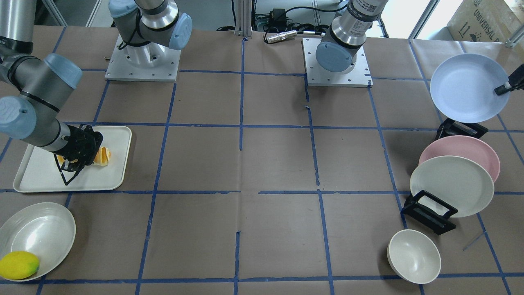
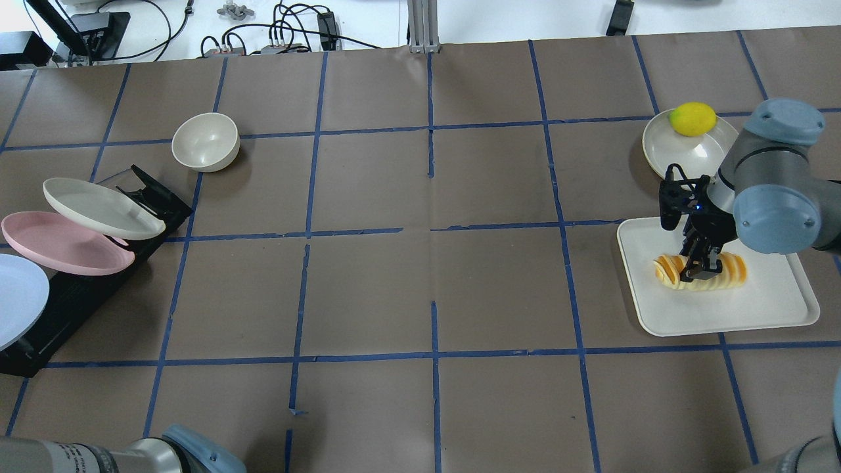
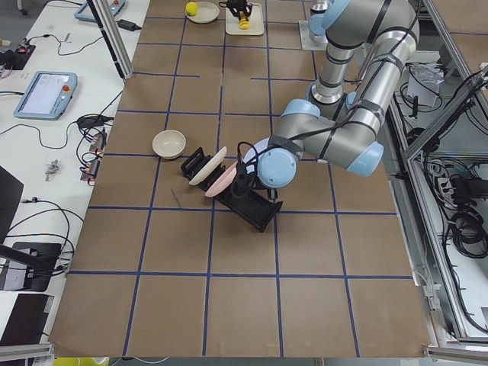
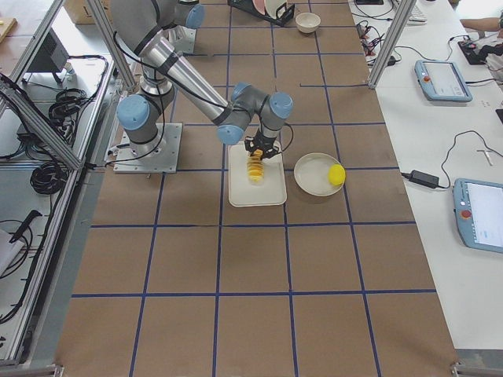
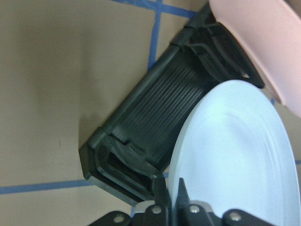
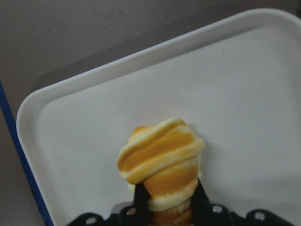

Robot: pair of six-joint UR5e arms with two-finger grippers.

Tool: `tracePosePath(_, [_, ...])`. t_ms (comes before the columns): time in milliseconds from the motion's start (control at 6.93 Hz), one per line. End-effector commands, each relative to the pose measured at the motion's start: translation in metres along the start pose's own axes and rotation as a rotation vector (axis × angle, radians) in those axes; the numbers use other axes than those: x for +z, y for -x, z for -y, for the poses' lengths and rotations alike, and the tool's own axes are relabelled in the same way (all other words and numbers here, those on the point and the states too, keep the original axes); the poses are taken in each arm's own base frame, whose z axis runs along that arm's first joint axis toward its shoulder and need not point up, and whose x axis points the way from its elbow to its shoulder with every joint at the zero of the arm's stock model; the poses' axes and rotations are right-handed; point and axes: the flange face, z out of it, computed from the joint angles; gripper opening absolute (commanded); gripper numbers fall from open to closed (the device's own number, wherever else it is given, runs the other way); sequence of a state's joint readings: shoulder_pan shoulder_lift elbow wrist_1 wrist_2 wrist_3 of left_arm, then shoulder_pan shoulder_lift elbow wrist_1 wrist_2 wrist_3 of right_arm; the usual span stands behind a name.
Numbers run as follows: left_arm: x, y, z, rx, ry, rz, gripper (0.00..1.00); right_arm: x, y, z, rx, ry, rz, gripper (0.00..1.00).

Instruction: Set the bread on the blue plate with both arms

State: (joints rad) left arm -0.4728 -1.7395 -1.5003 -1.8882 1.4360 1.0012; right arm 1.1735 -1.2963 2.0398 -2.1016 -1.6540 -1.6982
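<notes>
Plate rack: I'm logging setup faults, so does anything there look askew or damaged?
Nothing looks damaged. The blue plate sits apart from the pink plate and cream plate, its rim pinched by the left gripper.

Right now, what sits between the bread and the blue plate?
In the overhead view, only taped table, plus the black rack beside the blue plate and the tray rim by the bread.

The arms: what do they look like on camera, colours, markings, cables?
Both the left arm and right arm are grey metal tubes with rounded light-blue joint caps. The left arm carries a printed label. The left gripper and right gripper are black; thin black cable loops beside the right one.
</notes>
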Motion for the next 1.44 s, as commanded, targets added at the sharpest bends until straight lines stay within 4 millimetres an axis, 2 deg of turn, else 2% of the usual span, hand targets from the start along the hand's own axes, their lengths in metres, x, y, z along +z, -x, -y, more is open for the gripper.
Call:
tracePosePath(0, [-0.013, -0.036, -0.020, -0.058, 0.013, -0.031, 0.00, -0.008, -0.001, -0.001, 0.009, 0.007, -0.019, 0.06])
tracePosePath(144, [-0.004, -0.037, -0.015, -0.098, 0.018, -0.059, 0.00, -0.021, -0.001, -0.002, 0.091, 0.008, -0.046, 0.06])
tracePosePath(289, [0.015, -0.053, 0.008, -0.162, 0.001, -0.123, 0.00, -0.046, 0.000, 0.001, 0.248, 0.002, -0.090, 0.07])
tracePosePath(433, [0.030, -0.111, 0.043, -0.109, 0.031, -0.102, 0.00, -0.073, 0.009, 0.012, 0.405, -0.015, -0.122, 0.07])
tracePosePath(577, [0.061, -0.166, 0.087, -0.084, -0.002, -0.121, 0.00, -0.097, 0.017, 0.034, 0.547, -0.030, -0.156, 0.07])
tracePosePath(722, [0.106, -0.200, 0.116, -0.079, -0.010, -0.119, 0.00, -0.123, 0.022, 0.066, 0.663, -0.048, -0.188, 0.07])
tracePosePath(866, [0.166, -0.233, 0.129, -0.119, -0.023, -0.067, 0.00, -0.150, 0.034, 0.105, 0.787, -0.049, -0.170, 0.07])
tracePosePath(1010, [0.211, -0.270, 0.135, -0.136, -0.040, -0.034, 0.00, -0.172, 0.049, 0.142, 0.892, -0.032, -0.143, 0.07])
tracePosePath(1155, [0.252, -0.323, 0.145, -0.157, -0.072, 0.001, 0.00, -0.183, 0.063, 0.169, 0.992, -0.014, -0.122, 0.07])
tracePosePath(1299, [0.288, -0.378, 0.159, -0.209, -0.121, 0.018, 0.00, -0.179, 0.075, 0.188, 1.085, 0.000, -0.112, 0.07])
